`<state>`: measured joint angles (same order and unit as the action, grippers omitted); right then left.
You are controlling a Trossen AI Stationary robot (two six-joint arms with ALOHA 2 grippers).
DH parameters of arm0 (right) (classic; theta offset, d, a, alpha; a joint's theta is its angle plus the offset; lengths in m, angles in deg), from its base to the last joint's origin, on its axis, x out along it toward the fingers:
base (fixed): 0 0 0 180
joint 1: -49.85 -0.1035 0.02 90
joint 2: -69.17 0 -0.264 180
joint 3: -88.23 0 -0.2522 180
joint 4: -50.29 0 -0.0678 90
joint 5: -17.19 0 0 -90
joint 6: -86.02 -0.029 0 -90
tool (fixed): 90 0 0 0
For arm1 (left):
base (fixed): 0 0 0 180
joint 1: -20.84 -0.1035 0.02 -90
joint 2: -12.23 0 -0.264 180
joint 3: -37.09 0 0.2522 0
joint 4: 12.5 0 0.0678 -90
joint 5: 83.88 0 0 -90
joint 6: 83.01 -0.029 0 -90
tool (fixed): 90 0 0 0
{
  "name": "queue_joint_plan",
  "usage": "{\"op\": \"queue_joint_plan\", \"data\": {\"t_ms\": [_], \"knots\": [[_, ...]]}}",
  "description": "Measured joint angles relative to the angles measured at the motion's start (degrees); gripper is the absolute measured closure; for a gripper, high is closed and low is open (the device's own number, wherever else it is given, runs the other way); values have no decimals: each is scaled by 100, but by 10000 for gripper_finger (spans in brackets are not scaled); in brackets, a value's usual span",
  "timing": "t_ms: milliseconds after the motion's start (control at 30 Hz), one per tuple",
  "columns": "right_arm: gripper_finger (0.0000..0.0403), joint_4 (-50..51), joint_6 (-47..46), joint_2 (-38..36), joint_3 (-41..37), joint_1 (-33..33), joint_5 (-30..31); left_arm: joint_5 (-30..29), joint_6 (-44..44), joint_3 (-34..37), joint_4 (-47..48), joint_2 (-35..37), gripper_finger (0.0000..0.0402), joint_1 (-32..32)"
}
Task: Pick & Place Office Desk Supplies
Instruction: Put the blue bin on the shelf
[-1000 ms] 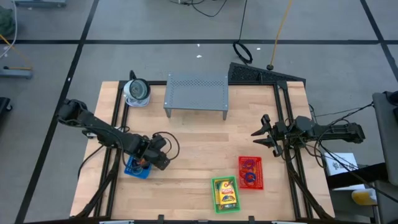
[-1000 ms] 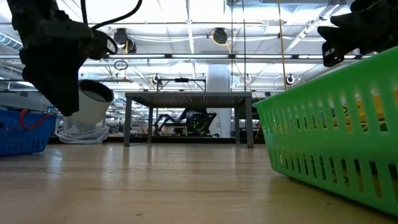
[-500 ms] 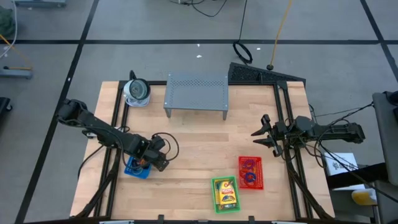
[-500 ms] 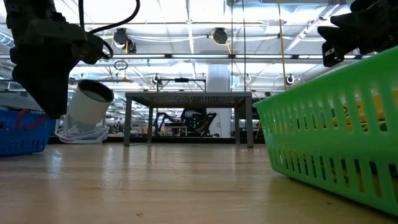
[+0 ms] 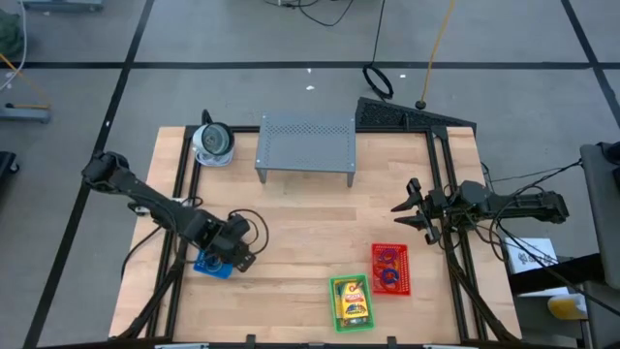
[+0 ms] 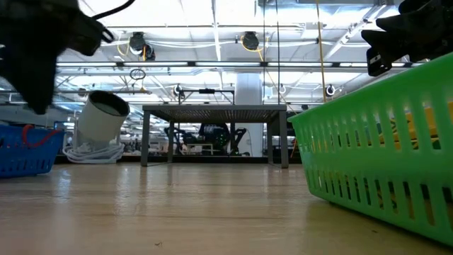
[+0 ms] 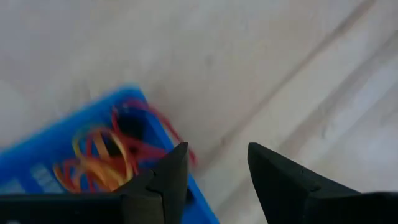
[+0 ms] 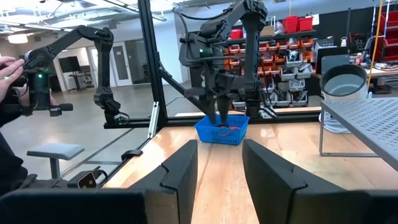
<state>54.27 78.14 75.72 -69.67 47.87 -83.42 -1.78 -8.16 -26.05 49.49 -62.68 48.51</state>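
High view: the left gripper (image 5: 239,254) hovers over the blue basket (image 5: 210,263) near the table's (image 5: 300,213) left front, fingers (image 7: 158,180) parted and empty. Its wrist view shows the rubber bands (image 7: 109,155) inside. Well apart, the right gripper (image 5: 409,208) waits open beside the red basket (image 5: 390,269) and green basket (image 5: 351,302).
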Motion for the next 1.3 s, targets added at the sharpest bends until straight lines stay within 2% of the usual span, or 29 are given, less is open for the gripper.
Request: {"op": "queue_joint_plan", "data": {"t_ms": [233,467,1300], "knots": [[287,0,0,-1,0,0,0,621,1017,0,9,9,229,268],[287,-2,0,0,0,0,0,945,1917,0,186,-193,229,446],[287,0,0,-1,0,0,0,1090,1847,18,162,-1333,229,585]]}}
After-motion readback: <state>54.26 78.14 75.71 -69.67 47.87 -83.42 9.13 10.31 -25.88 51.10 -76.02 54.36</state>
